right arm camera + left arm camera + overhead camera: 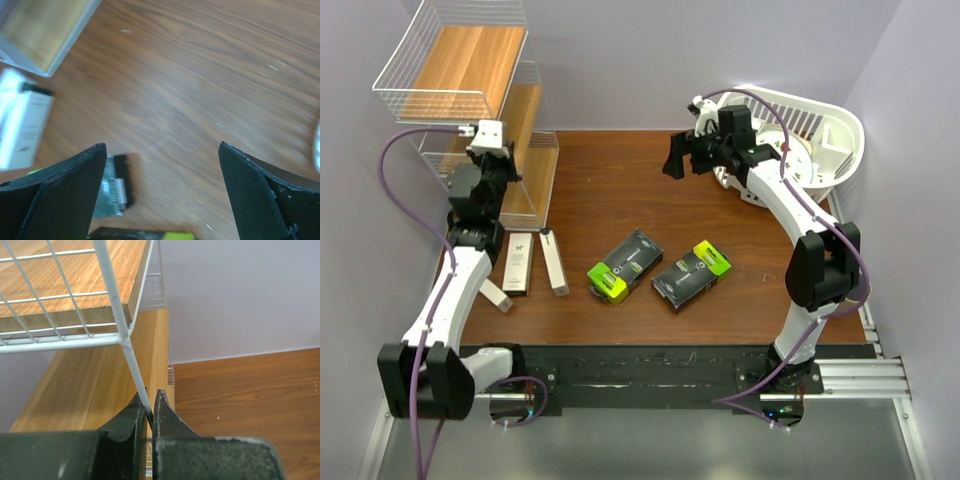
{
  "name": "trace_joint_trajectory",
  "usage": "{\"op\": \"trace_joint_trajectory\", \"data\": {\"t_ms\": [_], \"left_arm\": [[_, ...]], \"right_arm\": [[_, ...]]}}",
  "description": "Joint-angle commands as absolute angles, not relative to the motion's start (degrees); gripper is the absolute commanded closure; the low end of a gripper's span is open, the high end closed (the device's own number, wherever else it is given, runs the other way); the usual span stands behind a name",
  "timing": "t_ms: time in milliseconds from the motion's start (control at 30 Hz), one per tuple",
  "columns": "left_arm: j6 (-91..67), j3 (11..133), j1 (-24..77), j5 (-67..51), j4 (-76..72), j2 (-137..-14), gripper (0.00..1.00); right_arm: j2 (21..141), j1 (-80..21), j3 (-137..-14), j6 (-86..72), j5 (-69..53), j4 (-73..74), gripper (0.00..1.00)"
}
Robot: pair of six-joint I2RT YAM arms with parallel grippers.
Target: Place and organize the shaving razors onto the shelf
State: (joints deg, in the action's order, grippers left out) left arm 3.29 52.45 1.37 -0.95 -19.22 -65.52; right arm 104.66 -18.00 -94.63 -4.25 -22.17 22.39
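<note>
The right claw (161, 146) gapes wide over the table (200, 90), a white carton (22, 125) at left.

Top view, item count. Razor boxes, 5 total: 2 black packs (625, 265) (691, 273) w/ lime-green ends; 3 slim cartons (519, 262) (553, 262) (497, 295), white/tan, the 3rd only partly visible beside the L arm. Storage: 1 shelf (415, 85), white wire frame, w/ 3 wooden tiers (470, 55) (523, 110) (542, 180); 1 white slatted basket (840, 125), contents too unclear to count. Support: 1 table (620, 190), brown wood-grain. Robot: 2 arms (460, 280) (790, 200), 1 per side.
</note>
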Motion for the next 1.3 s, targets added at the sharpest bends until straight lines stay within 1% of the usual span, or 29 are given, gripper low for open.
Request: {"op": "trace_joint_trajectory", "data": {"t_ms": [0, 100, 133, 167, 233, 400, 433, 467, 500, 533, 567, 633, 667, 800, 900, 933, 1000, 1067, 1133, 1267], "left_arm": [[28.01, 46.07, -1.57, -4.83, -18.10, -58.20, 1.00], [31.11, 43.60, -2.63, -2.04, -20.91, -57.57, 1.00], [31.11, 43.51, -2.81, 2.59, -23.35, -57.92, 1.00], [30.68, 43.94, -3.33, 5.16, -24.42, -58.44, 1.00], [29.53, 45.17, -4.04, 9.56, -24.79, -59.94, 1.00], [26.20, 47.10, -6.68, 13.26, -28.12, -61.17, 1.00], [25.84, 47.54, -6.85, 14.58, -28.91, -61.35, 0.93], [24.88, 48.24, -7.38, 15.29, -29.18, -61.52, 0.83], [24.44, 48.43, -7.38, 15.90, -29.35, -61.44, 0.71], [23.91, 48.34, -7.47, 16.60, -29.53, -61.17, 0.48], [22.43, 48.25, -7.47, 16.61, -29.27, -60.82, 0.40], [20.49, 48.16, -7.47, 14.77, -26.65, -59.24, 0.28], [18.04, 48.25, -7.47, 14.33, -25.50, -58.63, 0.27], [12.84, 49.13, -7.47, 13.71, -19.44, -56.87, 0.25], [9.76, 49.39, -7.47, 13.45, -15.92, -57.04, 0.25], [8.80, 50.53, -7.47, 13.53, -13.04, -57.39, 0.25], [5.63, 51.59, -7.47, 12.75, -10.64, -58.71, 0.26], [3.62, 52.47, -7.47, 11.87, -10.20, -60.81, 0.30], [2.12, 54.65, -7.47, 13.44, -9.58, -62.66, 0.34], [2.71, 56.07, -7.47, 15.29, -10.54, -66.52, 0.38]], "right_arm": [[105.12, -20.29, -99.49, -9.84, -33.83, 11.53, 0.01], [105.21, -24.16, -100.72, -5.82, -33.93, 2.75, 0.01], [105.29, -25.39, -100.81, -3.19, -33.49, 0.29, 0.01], [105.38, -28.10, -101.25, 5.80, -31.83, 0.18, 0.01], [105.91, -30.31, -101.25, 12.28, -25.09, -4.36, 0.01], [108.98, -30.76, -103.71, 11.52, -20.57, -9.22, 0.01], [109.85, -30.76, -104.06, 11.17, -19.17, -11.14, 0.01], [110.30, -31.11, -104.41, 10.29, -18.55, -11.95, 0.01], [111.09, -31.29, -105.02, 9.85, -18.46, -12.39, 0.01], [112.49, -31.20, -106.51, 9.15, -18.72, -12.91, 0.01], [113.02, -31.29, -107.13, 7.14, -18.81, -13.35, 0.01], [114.51, -31.20, -107.93, 4.06, -18.28, -14.84, 0.01], [114.96, -31.29, -108.10, 3.26, -18.37, -15.38, 0.01], [119.26, -31.38, -111.08, -1.91, -18.46, -20.47, 0.01], [125.32, -31.38, -113.46, -7.54, -20.29, -27.48, 0.01], [126.64, -31.55, -114.16, -9.04, -20.65, -32.47, 0.02], [129.97, -31.99, -117.31, -11.86, -20.74, -33.05, 0.01], [130.95, -32.43, -118.04, -12.04, -20.31, -32.52, 0.02], [131.13, -32.43, -117.60, -12.83, -20.13, -32.35, 0.01], [130.17, -32.17, -115.06, -12.92, -20.65, -31.82, 0.01]]}}
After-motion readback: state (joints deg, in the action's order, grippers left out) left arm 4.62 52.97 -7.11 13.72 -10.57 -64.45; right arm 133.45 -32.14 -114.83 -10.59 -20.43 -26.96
